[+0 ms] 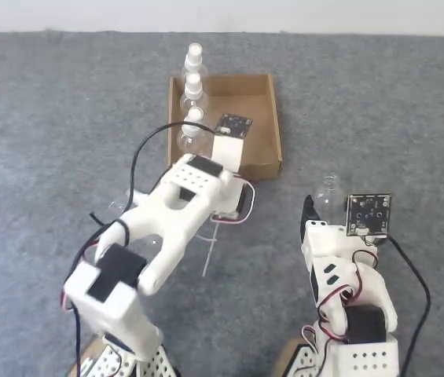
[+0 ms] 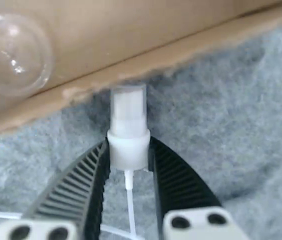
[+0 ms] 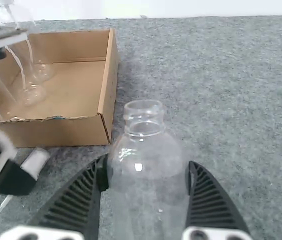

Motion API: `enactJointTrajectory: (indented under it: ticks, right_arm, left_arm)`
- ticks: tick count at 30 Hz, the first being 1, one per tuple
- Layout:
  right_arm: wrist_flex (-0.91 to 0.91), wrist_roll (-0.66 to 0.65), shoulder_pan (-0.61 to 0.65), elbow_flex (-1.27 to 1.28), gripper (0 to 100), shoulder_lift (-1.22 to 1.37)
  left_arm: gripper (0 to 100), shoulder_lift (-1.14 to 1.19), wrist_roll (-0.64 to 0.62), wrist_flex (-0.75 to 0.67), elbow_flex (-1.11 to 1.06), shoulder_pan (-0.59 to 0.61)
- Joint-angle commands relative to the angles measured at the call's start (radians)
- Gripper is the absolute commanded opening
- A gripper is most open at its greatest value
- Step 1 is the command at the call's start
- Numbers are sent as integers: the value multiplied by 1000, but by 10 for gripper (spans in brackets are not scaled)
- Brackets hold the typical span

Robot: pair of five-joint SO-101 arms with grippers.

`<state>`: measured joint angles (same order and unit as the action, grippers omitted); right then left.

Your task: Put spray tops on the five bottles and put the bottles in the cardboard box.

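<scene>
Grey carpet (image 1: pixel 379 110), left jaws clenched on white spray top (image 2: pixel 128 135) (thin tube trailing), right jaws grasping clear uncapped bottle (image 3: pixel 145 160)

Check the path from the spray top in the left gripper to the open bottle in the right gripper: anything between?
Nothing visible. The left gripper holds the spray top beside the cardboard box's front wall; the right gripper holds the uncapped bottle. Between them lies grey mat.

Grey, felt-like carpet (image 1: pixel 394 118) lies flat and evenly lit; a plain white wall (image 1: pixel 324 14) runs along its far edge
</scene>
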<state>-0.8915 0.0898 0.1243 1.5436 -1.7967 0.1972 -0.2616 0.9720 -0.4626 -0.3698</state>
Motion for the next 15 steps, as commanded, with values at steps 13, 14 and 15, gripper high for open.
enactJointTrajectory:
  ticks: [13, 14, 15]
  right_arm:
    - [24, 3, -15, -6, 101, -16]
    - [24, 3, -15, -6, 101, -16]
    - [24, 3, -15, -6, 101, -16]
  left_arm:
    - [12, -364, 344, 44, -232, -11]
    - [12, -364, 388, 52, -232, -11]
    - [12, -364, 434, 60, -232, -11]
